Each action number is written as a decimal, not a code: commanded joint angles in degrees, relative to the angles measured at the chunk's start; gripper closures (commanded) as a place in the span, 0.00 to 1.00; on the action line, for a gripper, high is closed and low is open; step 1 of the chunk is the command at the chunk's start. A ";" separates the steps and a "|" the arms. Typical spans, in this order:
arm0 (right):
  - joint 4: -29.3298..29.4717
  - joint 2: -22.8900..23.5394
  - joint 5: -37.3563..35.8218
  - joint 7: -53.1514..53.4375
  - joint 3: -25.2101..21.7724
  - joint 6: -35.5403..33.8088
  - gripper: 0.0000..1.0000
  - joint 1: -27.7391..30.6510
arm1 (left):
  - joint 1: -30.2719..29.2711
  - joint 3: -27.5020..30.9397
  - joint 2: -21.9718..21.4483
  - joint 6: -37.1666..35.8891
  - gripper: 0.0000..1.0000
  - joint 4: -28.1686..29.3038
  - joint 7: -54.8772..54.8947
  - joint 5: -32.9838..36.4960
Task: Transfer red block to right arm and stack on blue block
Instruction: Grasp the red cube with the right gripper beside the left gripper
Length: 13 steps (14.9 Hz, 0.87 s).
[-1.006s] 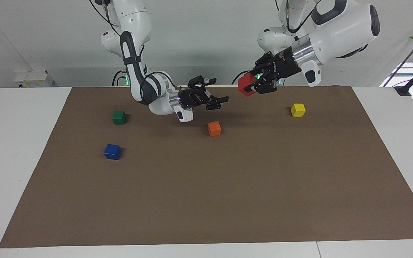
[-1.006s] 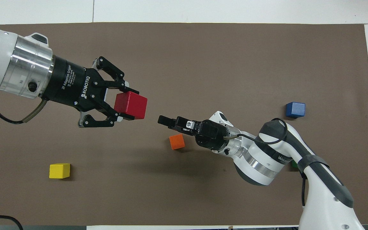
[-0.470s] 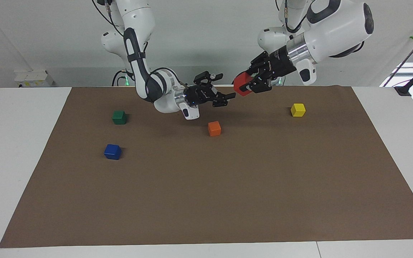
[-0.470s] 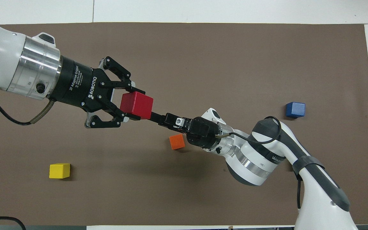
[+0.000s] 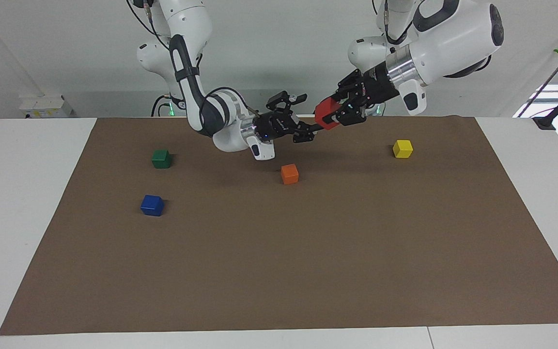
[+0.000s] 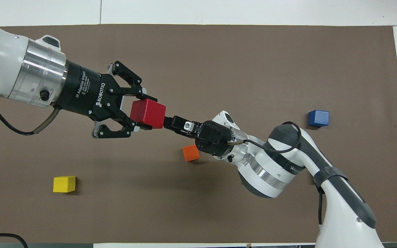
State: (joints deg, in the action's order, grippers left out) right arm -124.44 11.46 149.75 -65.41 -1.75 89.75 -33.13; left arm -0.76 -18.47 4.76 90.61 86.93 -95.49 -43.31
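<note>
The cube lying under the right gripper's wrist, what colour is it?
Orange; the overhead view shows it best, beside the right gripper.

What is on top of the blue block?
Nothing. The blue block sits bare on the brown mat. The red block is up in the air in the left claw, with the right claw reaching it.

Overhead: small dark green cube fully hidden under right arm's white forearm [image 6: 336, 193]. Right hand [image 6: 165, 122] fingertips hidden under small glossy red cube [image 6: 148, 113]; contact unreadable. Both arms' bases cut off at frame edges.
</note>
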 commanded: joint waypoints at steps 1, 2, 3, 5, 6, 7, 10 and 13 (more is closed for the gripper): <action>1.05 1.46 8.28 -3.66 0.35 1.13 0.00 -1.32 | 1.38 0.54 -0.28 1.68 1.00 0.35 -1.01 -0.38; 0.96 1.98 8.28 -4.10 0.35 0.52 0.00 -1.32 | 1.38 0.45 -0.28 1.77 1.00 0.26 -1.10 -0.38; 1.22 1.99 8.37 -4.72 0.43 0.60 0.00 -1.41 | 1.38 0.45 -0.28 1.68 1.00 0.26 -1.10 -0.38; 1.31 2.08 8.89 -4.99 0.35 0.69 0.00 -1.41 | 1.55 0.45 -0.28 1.68 1.00 0.35 -0.93 -0.38; 1.31 2.08 9.07 -4.99 0.43 0.69 0.00 -1.50 | 1.55 0.54 -0.28 1.59 1.00 0.35 -1.01 -0.38; 1.83 1.99 9.77 -4.99 0.44 0.78 0.00 -1.58 | 1.55 0.54 -0.28 1.50 1.00 0.35 -1.01 -0.38; 4.29 2.16 13.11 -4.90 0.70 2.35 0.00 -3.25 | 1.55 0.54 -0.28 1.50 1.00 0.35 -1.01 -0.38; 4.65 2.51 13.20 -4.99 0.79 2.89 0.00 -3.43 | 1.55 0.54 -0.28 1.41 1.00 0.26 -1.01 -0.38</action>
State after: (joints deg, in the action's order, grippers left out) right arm -120.68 12.95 152.17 -68.30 -1.71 91.42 -35.21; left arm -0.02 -18.53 4.70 91.36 86.92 -95.57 -43.42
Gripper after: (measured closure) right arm 0.000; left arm 0.458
